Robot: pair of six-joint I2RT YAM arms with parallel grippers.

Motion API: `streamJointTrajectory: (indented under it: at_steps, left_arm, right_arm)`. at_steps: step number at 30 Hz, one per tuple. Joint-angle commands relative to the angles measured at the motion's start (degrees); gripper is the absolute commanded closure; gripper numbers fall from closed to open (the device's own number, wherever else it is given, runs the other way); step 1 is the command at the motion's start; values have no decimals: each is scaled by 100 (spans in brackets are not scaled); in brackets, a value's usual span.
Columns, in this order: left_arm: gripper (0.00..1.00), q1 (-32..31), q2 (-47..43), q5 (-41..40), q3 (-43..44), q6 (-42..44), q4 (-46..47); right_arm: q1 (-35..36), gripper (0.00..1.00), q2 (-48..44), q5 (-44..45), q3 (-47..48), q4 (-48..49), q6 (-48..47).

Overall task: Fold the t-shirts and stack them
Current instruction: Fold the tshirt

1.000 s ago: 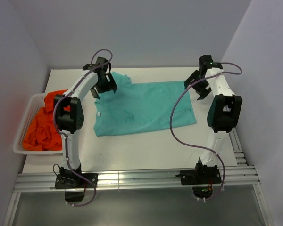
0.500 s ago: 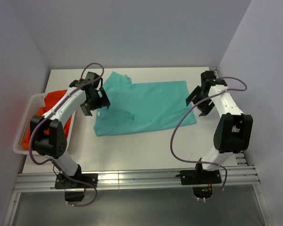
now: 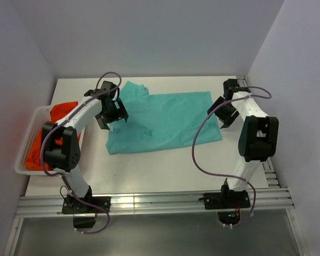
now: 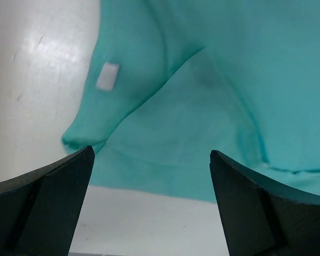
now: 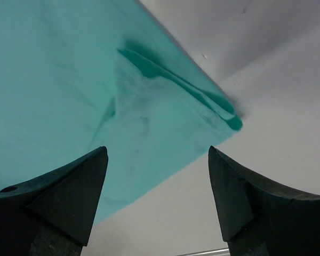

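Observation:
A teal-green t-shirt [image 3: 165, 120] lies spread flat across the middle of the white table [image 3: 149, 170]. My left gripper [image 3: 111, 113] hovers over its left edge, open and holding nothing. In the left wrist view the left gripper [image 4: 151, 152] frames the shirt [image 4: 213, 80], its white neck label [image 4: 108, 76] and a strip of bare table. My right gripper [image 3: 224, 113] is at the shirt's right edge, also open and holding nothing. The right wrist view shows the right gripper [image 5: 157, 149] above the hem of the shirt [image 5: 58, 80]. Orange-red t-shirts [image 3: 60, 112] are heaped at the left.
A white slatted basket [image 3: 24, 151] at the table's left edge holds the orange-red heap. Aluminium rails [image 3: 160, 201] run along the near edge by the arm bases. Walls close in at the back and on both sides.
Both grippers have moved nearer along the shirt's side edges, the left from the sleeve area down toward the collar side. The shirt has not moved.

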Motion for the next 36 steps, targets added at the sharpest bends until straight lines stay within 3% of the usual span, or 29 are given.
streamJointTrajectory:
  at_steps: [1, 6, 9, 12, 14, 19, 24, 36]
  left_arm:
    - [3, -12, 367, 69, 617, 124, 118]
    - [5, -12, 1062, 113, 1321, 150, -32]
    - [7, -12, 1317, 113, 1594, 124, -111]
    - [8, -12, 1528, 69, 1717, 106, -137]
    - [11, -12, 1712, 17, 1813, 115, -181]
    - [15, -12, 1915, -36, 1840, 80, -138]
    - [22, -12, 2134, -36, 1902, 88, -146]
    - [44, -12, 2469, -115, 2183, 141, -234]
  right_arm:
    - [37, 18, 221, 86, 649, -43, 4]
    - [37, 22, 477, 77, 897, -70, 48]
    - [37, 36, 644, 77, 915, -35, 57]
    - [37, 39, 749, 104, 924, -8, 57]
    - [37, 48, 846, 112, 915, 35, 39]
    - [28, 50, 996, 121, 880, 88, 30]
    - [37, 54, 1092, 121, 853, 106, 13]
    - [37, 80, 1250, 121, 844, 150, -66]
